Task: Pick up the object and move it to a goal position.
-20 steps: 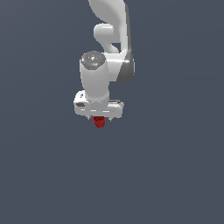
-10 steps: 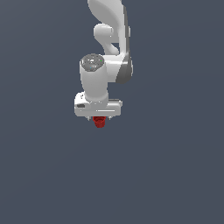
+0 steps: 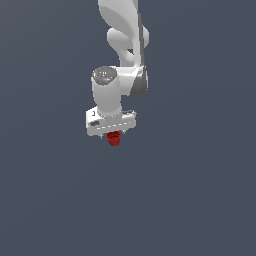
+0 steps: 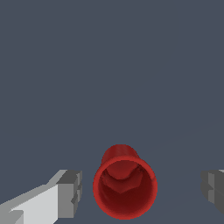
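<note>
Because the white two-finger gripper (image 4: 140, 192) stands spread, its fingers (image 4: 70, 192) flank the small red tapered cup (image 4: 125, 187) without touching, ready to close.

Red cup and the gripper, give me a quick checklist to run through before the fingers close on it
1. Cup between the fingers: ok. In the wrist view the cup sits between the two fingers.
2. Gripper open wide enough: ok. There is a gap on each side of the cup, so no finger touches it yet.
3. Cup centred: not ok. It sits nearer one finger than the other.
4. Cup upright: ok. The wrist view looks straight into its open mouth.
5. Gripper low enough: cannot tell. In the exterior view the cup shows just under the gripper, but finger depth along the cup is hidden.
6. Goal position: cannot tell. No marker shows in either view.
</note>
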{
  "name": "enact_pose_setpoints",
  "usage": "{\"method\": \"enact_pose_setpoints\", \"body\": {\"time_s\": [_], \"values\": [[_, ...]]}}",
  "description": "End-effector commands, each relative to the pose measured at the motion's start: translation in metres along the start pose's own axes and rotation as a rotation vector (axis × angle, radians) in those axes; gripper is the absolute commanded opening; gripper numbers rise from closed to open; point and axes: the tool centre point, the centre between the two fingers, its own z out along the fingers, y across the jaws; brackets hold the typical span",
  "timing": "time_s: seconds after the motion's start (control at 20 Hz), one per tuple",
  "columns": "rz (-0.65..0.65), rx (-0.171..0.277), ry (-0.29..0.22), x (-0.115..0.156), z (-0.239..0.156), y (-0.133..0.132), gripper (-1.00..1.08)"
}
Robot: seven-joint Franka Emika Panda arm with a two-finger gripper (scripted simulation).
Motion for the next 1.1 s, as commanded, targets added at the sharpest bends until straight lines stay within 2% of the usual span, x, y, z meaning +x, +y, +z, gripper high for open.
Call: {"method": "enact_pose_setpoints", "body": {"time_s": [0.0, 0.55, 1.05], "values": [[-0.064, 0.001, 0.002, -0.007, 0.006, 0.0, 1.0], [-0.294, 0.007, 0.008, -0.032, 0.028, -0.003, 1.0], [-0.372, 0.008, 0.011, -0.041, 0.035, -0.004, 1.0]]}}
